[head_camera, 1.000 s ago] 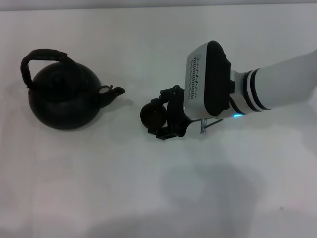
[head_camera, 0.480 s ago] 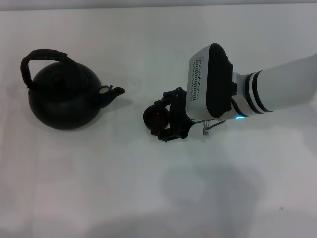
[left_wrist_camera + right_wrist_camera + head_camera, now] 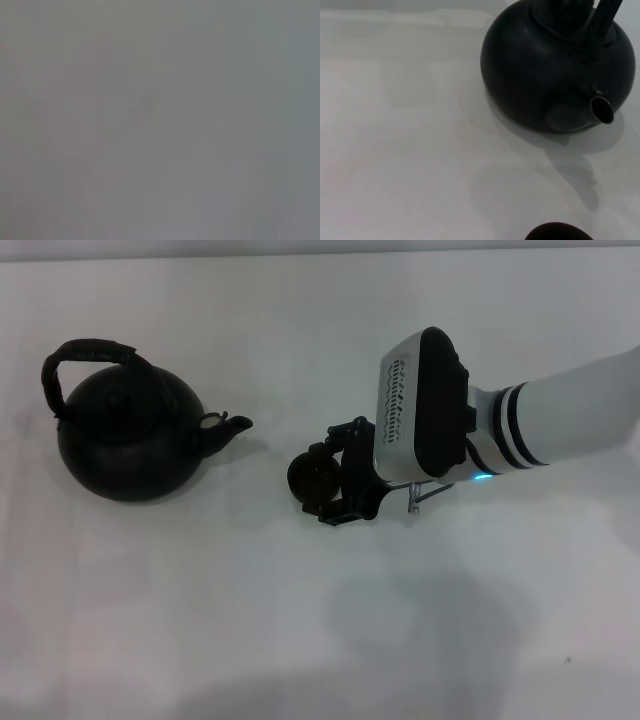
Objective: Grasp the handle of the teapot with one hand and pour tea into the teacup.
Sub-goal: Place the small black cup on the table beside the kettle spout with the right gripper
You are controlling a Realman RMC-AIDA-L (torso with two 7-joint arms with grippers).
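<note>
While one teapot (image 3: 125, 438) and one teacup (image 3: 314, 476) sit apart on the white tabletop (image 3: 300, 620), the right gripper (image 3: 335, 478) has its fingers (image 3: 345, 430) grasping the teacup right of the spout (image 3: 228, 426). Only the right wrist view shows the spout's open mouth; the left wrist view shows plain grey.

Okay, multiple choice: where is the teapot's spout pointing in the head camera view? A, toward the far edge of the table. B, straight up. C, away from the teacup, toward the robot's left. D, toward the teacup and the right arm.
D: in the head view the teapot has its short spout aimed across the table at the teacup, which sits at the right hand.
</note>
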